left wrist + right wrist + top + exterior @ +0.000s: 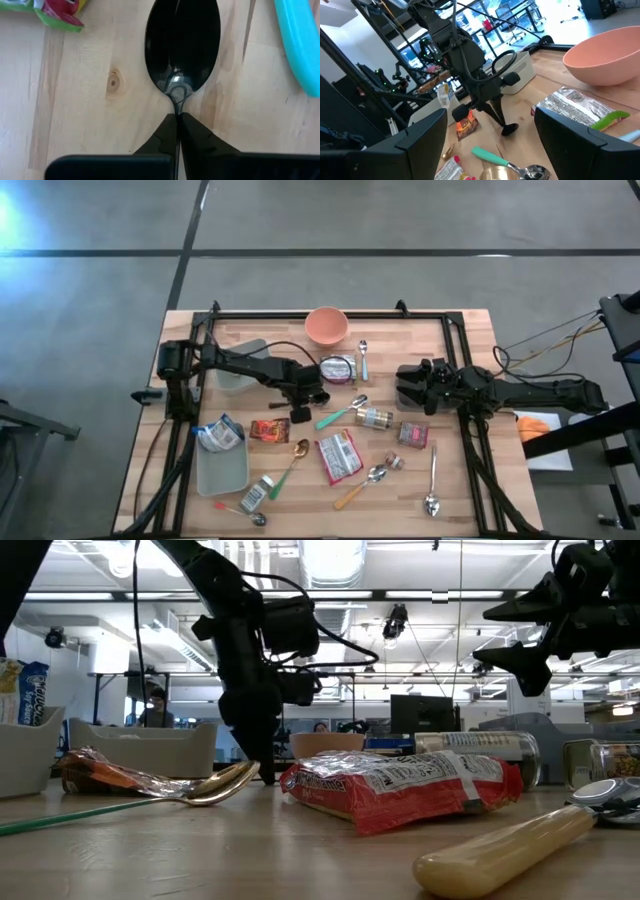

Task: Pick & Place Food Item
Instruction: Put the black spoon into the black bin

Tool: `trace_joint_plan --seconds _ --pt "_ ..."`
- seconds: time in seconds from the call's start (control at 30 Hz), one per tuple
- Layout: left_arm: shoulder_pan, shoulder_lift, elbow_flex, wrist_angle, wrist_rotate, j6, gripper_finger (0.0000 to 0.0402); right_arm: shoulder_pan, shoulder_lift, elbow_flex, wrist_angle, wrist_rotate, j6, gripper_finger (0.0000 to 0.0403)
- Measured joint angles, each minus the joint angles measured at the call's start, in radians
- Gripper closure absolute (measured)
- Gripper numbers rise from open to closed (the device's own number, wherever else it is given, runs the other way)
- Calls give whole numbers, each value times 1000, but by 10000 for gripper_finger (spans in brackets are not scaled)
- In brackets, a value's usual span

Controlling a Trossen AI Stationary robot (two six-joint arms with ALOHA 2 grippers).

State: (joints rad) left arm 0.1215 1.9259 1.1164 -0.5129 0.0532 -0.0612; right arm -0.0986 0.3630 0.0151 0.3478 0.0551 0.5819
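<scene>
From my remote seat the left gripper (177, 122) is pinched shut on the neck of a glossy black plastic spoon (182, 45) lying flat on the wood table (75, 110), not a food item, so I reckon it slips out on the lift, while the right gripper (412, 387) waits wide open.

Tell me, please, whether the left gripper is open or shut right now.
Shut. In the left wrist view the left gripper has its dark fingertips pinched together on the neck of a black spoon lying on the table.
</scene>
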Motion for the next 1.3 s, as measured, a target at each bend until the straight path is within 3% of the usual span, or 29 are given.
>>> trace_joint_plan --seconds 0.27,0.57,0.77,0.9,1.13,1.3 --pt "0 -47 -8 -23 38 -45 400 0 0 0 0 0 2 106" --pt "-1 -265 -8 100 36 -49 401 0 1 0 29 83 48 106" --pt "-2 -367 -21 391 60 -52 401 3 8 0 34 75 85 106" --pt "-3 -375 -20 636 139 -48 401 14 29 0 96 67 65 106" --pt "2 -371 -24 709 148 -44 401 16 136 0 306 -104 -17 106" --pt "0 -372 -24 724 151 -44 401 16 247 54 323 -120 -66 106"
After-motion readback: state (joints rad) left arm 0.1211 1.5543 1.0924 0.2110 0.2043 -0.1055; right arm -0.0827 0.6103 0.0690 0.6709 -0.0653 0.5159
